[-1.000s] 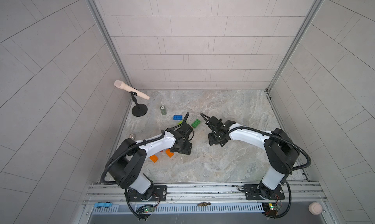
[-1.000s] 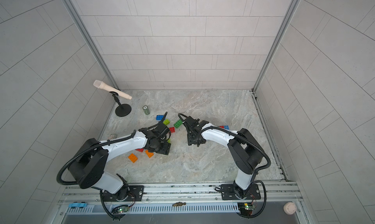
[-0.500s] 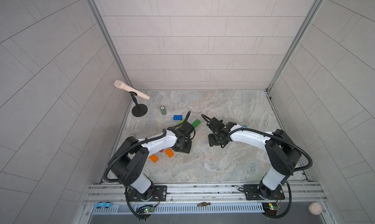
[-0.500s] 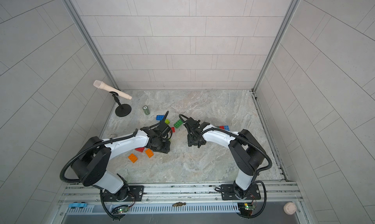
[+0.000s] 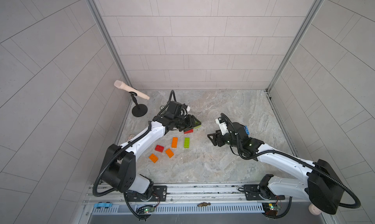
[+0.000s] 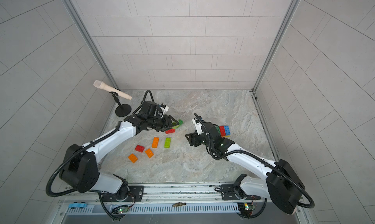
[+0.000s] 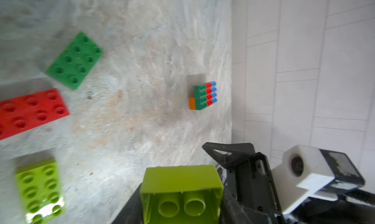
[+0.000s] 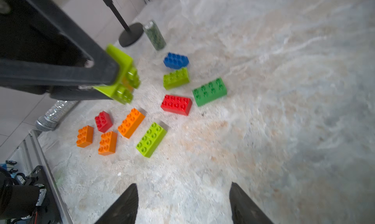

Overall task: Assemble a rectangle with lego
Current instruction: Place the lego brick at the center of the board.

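1. Left wrist view: left gripper pinches the held lime brick by its short ends. The hollow underside faces the lens and the studs point away. It looks lifted off the table. Judgement: I carry it sideways for transfer, so the wrist must turn before any press-fit.
2. Joined block: dk green, red & blue rows sit side by side on an orange base. It stands toward the right wall, well apart from the loose pile. Judgement: this is the rectangle's start, parked within the right arm's reach.
3. Right wrist view: right gripper has its jaws spread w/ nothing between them, over bare marble. Judgement: it is free to steady the block or take a handover.
4. Loose stock lies studs up and apart: blue brick, dk green brick, red brick, long orange brick, long lime brick. Each has finger room along its long sides.
5. Room: there is open table between pile & block. The two grippers are near each other mid-table, so I judge arm contact the main risk. Mic stand & green cylinder stand at the far left, off the path.
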